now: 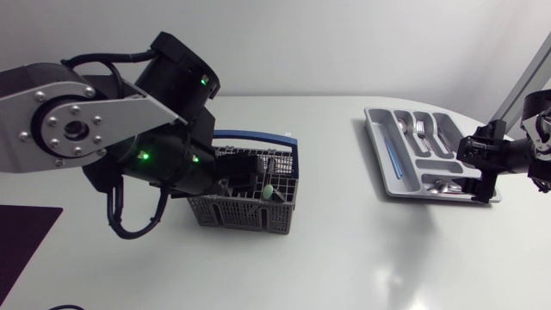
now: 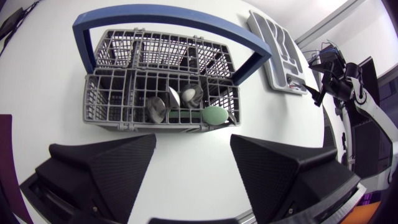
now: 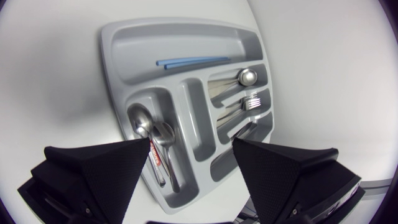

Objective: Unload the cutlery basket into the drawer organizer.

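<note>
The grey wire cutlery basket (image 1: 277, 215) with a blue handle (image 2: 168, 14) stands mid-table. My left gripper (image 1: 250, 176) hovers over it, open and empty (image 2: 193, 180). In the basket's near compartment stand three metal spoon heads (image 2: 155, 109) and a green utensil (image 2: 214, 115). The grey drawer organizer (image 1: 379, 151) lies at the right. My right gripper (image 1: 479, 176) is above its near end, open with nothing between its fingers (image 3: 193, 180). Beneath it two spoons (image 3: 152, 127) lie in one slot. Other slots hold a spoon (image 3: 245, 77), a fork (image 3: 252, 101) and blue sticks (image 3: 193, 62).
A dark purple mat (image 1: 21, 245) lies at the table's front left corner. White tabletop (image 1: 344, 250) stretches between basket and organizer and along the front.
</note>
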Controlling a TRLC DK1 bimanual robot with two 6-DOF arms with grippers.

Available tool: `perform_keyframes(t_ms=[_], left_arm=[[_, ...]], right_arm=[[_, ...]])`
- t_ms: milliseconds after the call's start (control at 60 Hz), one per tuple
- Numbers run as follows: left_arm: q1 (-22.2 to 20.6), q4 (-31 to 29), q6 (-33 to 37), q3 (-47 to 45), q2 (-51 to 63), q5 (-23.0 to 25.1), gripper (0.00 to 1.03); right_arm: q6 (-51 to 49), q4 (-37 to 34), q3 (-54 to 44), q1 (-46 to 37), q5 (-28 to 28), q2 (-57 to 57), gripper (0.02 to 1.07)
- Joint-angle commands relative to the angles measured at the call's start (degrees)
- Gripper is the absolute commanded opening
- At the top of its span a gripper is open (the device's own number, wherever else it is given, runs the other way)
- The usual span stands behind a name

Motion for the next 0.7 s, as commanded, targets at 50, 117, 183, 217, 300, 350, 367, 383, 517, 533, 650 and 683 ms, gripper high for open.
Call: perform_keyframes(t_ms=[50,117,183,217,300,350,367,383,517,533,650,683], left_arm=[[-0.29,-1.53,-2.57,2.49,2.18,0.27,0.72],[-0.29,-2.24,-3.28,2.76,2.7,0.97,0.72],[-0.38,-2.24,-3.89,2.85,2.79,1.15,0.63],[-0.56,-2.15,-4.07,3.02,2.97,1.06,0.6],[-0.73,-1.97,-4.24,3.55,3.67,1.15,0.59],[-0.73,-1.88,-4.59,4.16,4.55,1.15,0.59],[-0.73,-1.8,-4.77,4.43,5.08,1.15,0.54],[-0.64,-1.8,-4.86,4.52,5.17,1.15,0.52],[-0.47,-1.53,-5.82,5.4,7.54,1.15,0.46],[-0.47,-1.53,-5.82,5.4,7.71,1.15,0.46],[-0.29,-0.74,-6.53,5.57,9.47,1.15,0.41],[-0.12,-0.74,-6.7,5.75,9.91,1.15,0.38]], right_arm=[[4.16,-0.22,-5.55,3.89,-0.24,-5.85,1.02],[6.09,-0.4,-8.01,6.61,-0.07,-9.11,1.02],[8.46,-0.75,-10.03,9.51,0.2,-12.36,1.02],[9.87,-1.45,-10.64,10.83,0.37,-13.68,1.02],[13.3,-3.12,-11.79,14.61,0.46,-16.66,1.02],[15.14,-3.91,-12.4,16.9,0.9,-18.07,1.02],[16.29,-4.26,-12.84,18.39,1.51,-19.13,1.02],[16.9,-4.35,-13.02,19.27,1.95,-19.65,1.02],[20.68,-5.49,-14.25,25.07,3.98,-22.99,1.02],[21.12,-5.49,-14.42,25.6,4.06,-23.17,1.02],[24.11,-5.67,-15.21,29.55,5.29,-24.4,1.02],[24.81,-5.76,-15.48,30.34,5.38,-24.66,1.02]])
